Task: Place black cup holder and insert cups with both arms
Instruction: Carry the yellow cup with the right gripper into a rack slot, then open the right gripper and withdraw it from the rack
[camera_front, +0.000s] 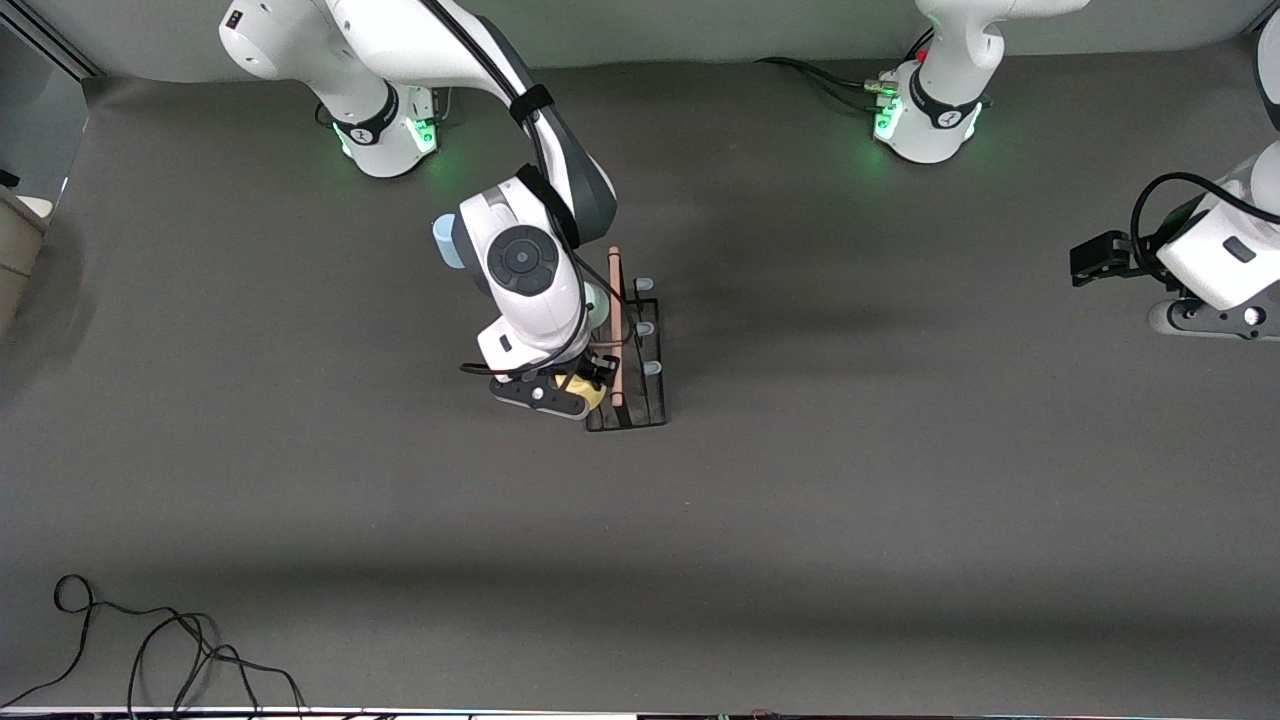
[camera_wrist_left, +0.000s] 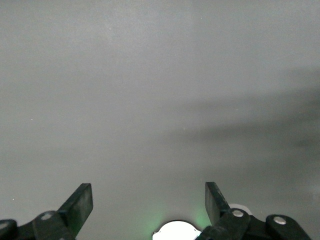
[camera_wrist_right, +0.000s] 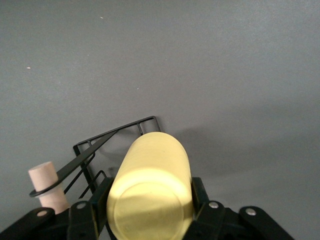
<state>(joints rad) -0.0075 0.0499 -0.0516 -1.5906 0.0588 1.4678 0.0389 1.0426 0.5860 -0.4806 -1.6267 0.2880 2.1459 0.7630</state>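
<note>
Nearest the front camera, a loose black cable (camera_front: 150, 650) lies curled on the grey table (camera_front: 800, 520), down at about eight o'clock from the rack.

Toward the middle of the table stands the black cup holder (camera_front: 632, 385), its light wooden rod handle (camera_front: 615, 325) running lengthwise along the top. Three pale-tipped pegs (camera_front: 645, 328) stand bare along the side toward the left arm's end of the table.

The right gripper (camera_front: 578, 385) hangs over the end of the rack closest to the front camera, at about seven o'clock from the handle's middle. Its fingers pinch the yellow cup (camera_wrist_right: 150, 190) between them, the cup's closed bottom facing the wrist camera and its body stretching out over the wire base.

Farther up the rack, the pale green cup (camera_front: 598, 305) peeks out from under the right arm's wrist, just beside the handle. The light blue cup (camera_front: 446, 241) shows at about ten o'clock from the handle, partly hidden by the same arm.

Well apart, at about three o'clock, the left gripper (camera_wrist_left: 149, 199) waits over bare table with its fingers spread wide, nothing between them.
</note>
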